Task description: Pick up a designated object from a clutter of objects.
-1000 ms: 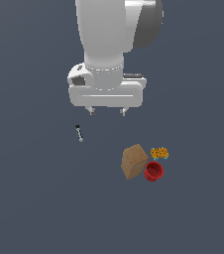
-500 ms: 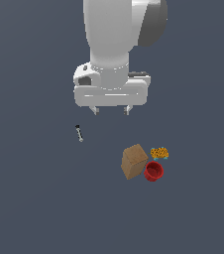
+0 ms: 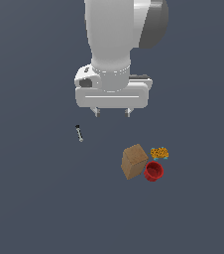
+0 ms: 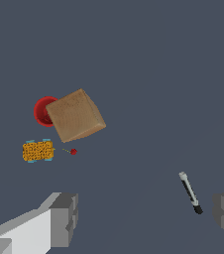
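No brand, label or lettering can be read on anything here. Four things lie on the dark grey desk (image 3: pixel 29 198): one box, one bowl, one speckled item and one stick-like tool.

The tan box (image 3: pixel 134 161) is the biggest of them, a plain cardboard-brown block with a faintly mottled surface and no markings; in the wrist view (image 4: pixel 76 115) it sits turned at an angle, one corner pointing away from the rest. The small red bowl (image 3: pixel 153 171) is right against it on the exterior view's right, partly hidden behind the box in the wrist view (image 4: pixel 42 110). The orange-speckled item (image 3: pixel 159 153) lies just beside both, close to the bowl, and shows small blue bits at its corners in the wrist view (image 4: pixel 37 151). The thin dark-and-grey tool (image 3: pixel 79 133) lies alone, well apart from the cluster toward the exterior view's left.

The gripper (image 3: pixel 112 112) hangs above the desk with its two fingers spread wide and nothing between them, off to one side of the box and touching none of the objects.
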{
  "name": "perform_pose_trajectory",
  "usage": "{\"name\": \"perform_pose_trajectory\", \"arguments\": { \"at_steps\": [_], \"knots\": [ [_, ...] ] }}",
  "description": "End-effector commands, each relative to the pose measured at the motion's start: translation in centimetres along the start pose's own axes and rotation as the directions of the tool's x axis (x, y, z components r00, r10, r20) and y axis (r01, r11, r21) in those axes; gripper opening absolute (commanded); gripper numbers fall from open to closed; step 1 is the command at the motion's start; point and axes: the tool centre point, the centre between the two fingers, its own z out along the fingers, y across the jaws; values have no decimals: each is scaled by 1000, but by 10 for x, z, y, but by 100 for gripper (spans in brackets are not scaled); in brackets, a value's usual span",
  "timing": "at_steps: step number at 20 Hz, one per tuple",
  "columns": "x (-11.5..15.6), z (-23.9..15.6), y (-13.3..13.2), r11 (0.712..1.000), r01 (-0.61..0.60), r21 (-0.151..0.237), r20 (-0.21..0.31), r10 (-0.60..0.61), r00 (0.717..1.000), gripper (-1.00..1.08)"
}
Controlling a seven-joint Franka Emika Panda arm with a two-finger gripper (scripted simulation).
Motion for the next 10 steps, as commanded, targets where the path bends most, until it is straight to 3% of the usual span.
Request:
{"name": "perform_pose_trajectory", "arguments": {
  "at_steps": [1,10],
  "knots": [
    [2,2,-2,1000,-27,-1,1,27,1000,100],
    [14,17,-13,984,-180,-4,3,180,984,100]
  ]
}}
